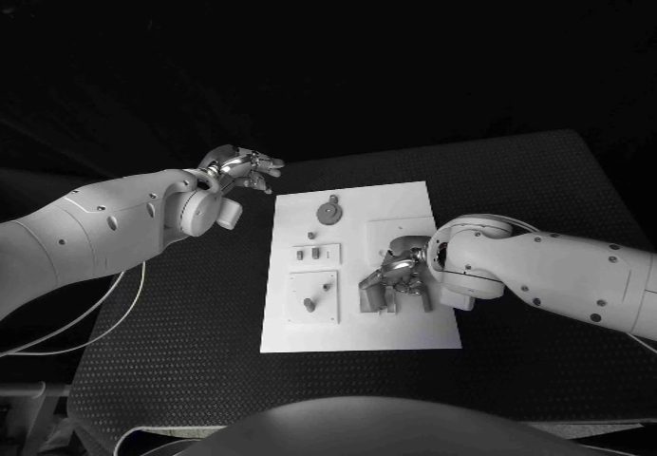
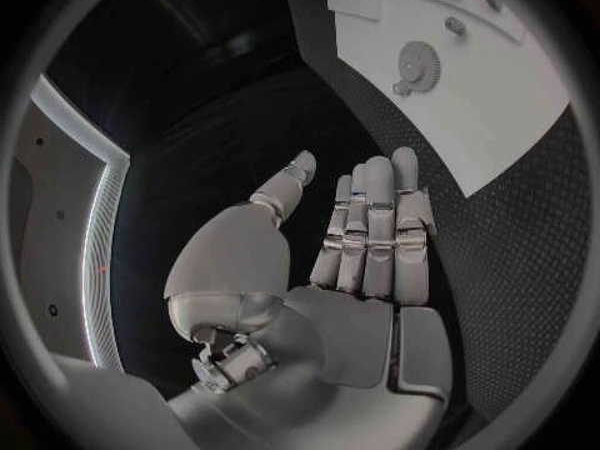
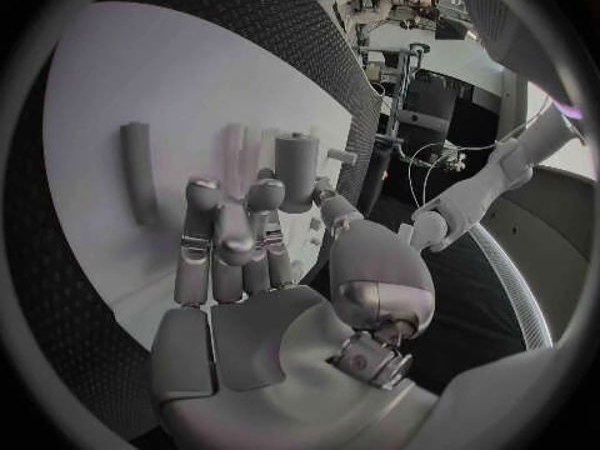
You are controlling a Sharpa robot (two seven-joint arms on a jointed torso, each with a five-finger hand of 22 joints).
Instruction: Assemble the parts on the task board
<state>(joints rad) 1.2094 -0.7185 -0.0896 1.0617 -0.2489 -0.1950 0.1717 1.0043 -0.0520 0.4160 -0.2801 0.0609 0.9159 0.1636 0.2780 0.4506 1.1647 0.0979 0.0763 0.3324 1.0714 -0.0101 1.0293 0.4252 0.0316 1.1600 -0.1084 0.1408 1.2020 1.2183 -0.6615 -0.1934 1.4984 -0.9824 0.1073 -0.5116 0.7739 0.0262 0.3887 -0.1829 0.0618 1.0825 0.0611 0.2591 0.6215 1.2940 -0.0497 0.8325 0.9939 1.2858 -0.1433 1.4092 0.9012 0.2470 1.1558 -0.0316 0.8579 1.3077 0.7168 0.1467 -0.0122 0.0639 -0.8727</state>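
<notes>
The white task board (image 1: 411, 204) lies in the middle of the black table. A grey gear (image 1: 328, 211) sits near its far end, short pegs (image 1: 312, 253) lie below it, and a small square plate (image 1: 312, 296) carries another peg. My left hand (image 1: 240, 171) hovers over the table off the board's far left corner, fingers straight and holding nothing (image 2: 369, 235); its wrist view shows the gear (image 2: 419, 65) ahead. My right hand (image 1: 397, 280) is low over the board's right side, a cylinder held between thumb and fingers. Just beyond its fingertips stands a rod (image 3: 138, 170).
The black table (image 1: 178, 313) has bare textured surface to the left and right of the board. A white cable (image 1: 110, 313) loops beside my left arm at the table's left edge. My right forearm (image 1: 548, 271) lies across the table's right side.
</notes>
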